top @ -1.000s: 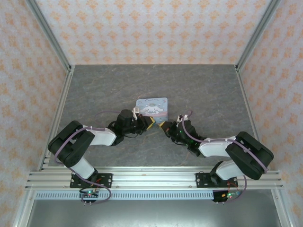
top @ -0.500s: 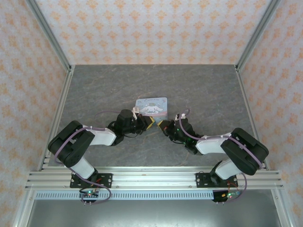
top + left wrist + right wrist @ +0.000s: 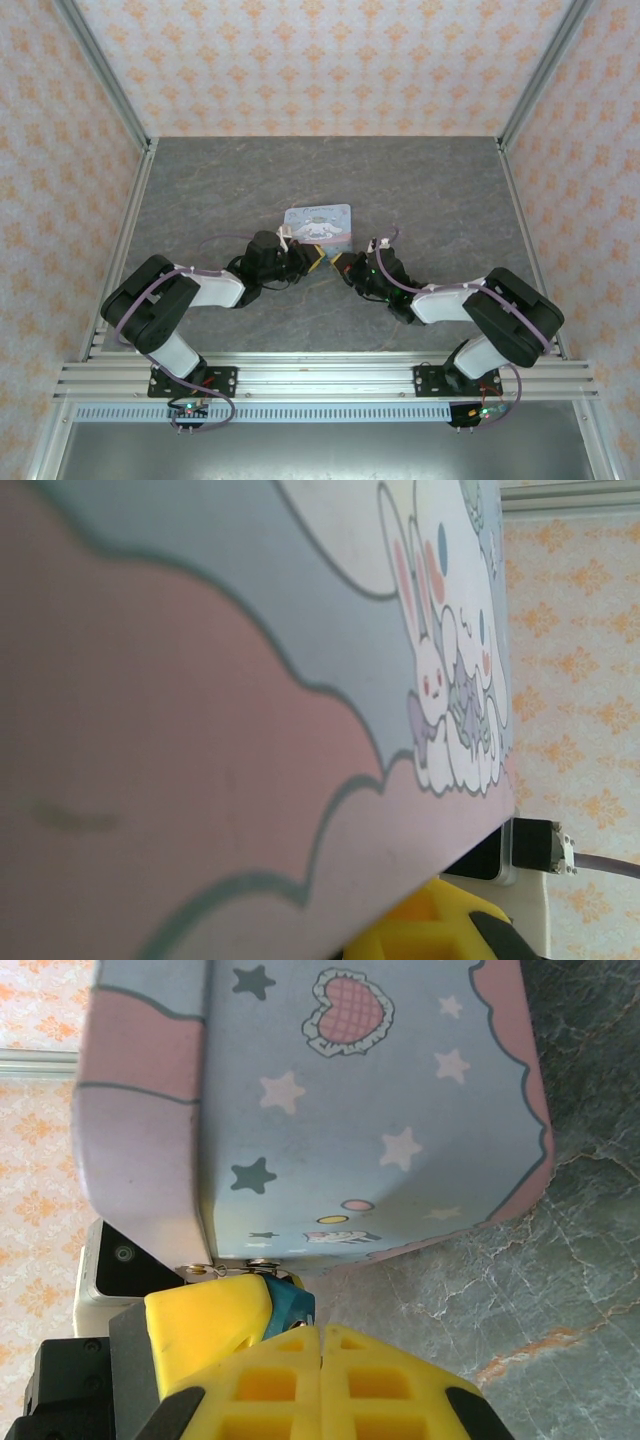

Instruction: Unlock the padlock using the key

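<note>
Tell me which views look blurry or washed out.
Left wrist: the tin sits so close that its near pink area is soft; the bunnies are sharper. Right wrist: crisp on tin and table. Top external: even light, only faint shadows.

Can make out only a blue corner of the padlock (image 3: 293, 1306) in the right wrist view; rest hidden behind a yellow finger (image 3: 210, 1325) of the left hand (image 3: 314, 262). Cannot separate its shackle from the small metal rings (image 3: 262, 1263) on the rim of the tin (image 3: 350, 1110). Cannot tell whether the pressed-together fingers of the right hand (image 3: 322, 1345) pinch anything. From above, too small to tell padlock from fingertips where both hands meet at the tin's near edge. Finds the tin cropped on three sides in the left wrist view, blurred nearest the lens, with a yellow finger cut off by the bottom edge.
</note>
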Robot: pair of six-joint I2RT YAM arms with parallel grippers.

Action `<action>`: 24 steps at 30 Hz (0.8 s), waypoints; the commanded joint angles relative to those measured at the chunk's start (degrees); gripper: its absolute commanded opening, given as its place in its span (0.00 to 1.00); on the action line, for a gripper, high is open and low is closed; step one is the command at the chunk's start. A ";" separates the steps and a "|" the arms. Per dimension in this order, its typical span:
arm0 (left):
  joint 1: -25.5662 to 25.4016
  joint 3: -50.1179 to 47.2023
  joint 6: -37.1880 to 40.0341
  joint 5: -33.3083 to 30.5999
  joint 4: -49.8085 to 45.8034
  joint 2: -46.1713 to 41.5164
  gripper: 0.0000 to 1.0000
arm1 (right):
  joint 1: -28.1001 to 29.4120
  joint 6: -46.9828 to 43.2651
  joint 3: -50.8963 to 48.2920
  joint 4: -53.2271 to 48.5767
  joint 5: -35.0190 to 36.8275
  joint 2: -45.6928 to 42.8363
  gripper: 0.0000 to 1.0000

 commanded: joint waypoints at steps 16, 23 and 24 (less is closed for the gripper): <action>0.93 0.56 -7.45 3.01 5.07 -0.99 0.00 | 0.46 0.34 -3.46 -3.25 1.57 -7.65 0.00; 1.19 1.42 -7.31 3.64 4.11 -2.41 0.00 | 0.44 0.20 -3.09 -6.94 1.36 -9.13 0.00; 1.20 1.46 -7.31 3.64 4.10 -2.45 0.00 | 0.46 0.32 -2.99 -6.35 1.16 -8.55 0.00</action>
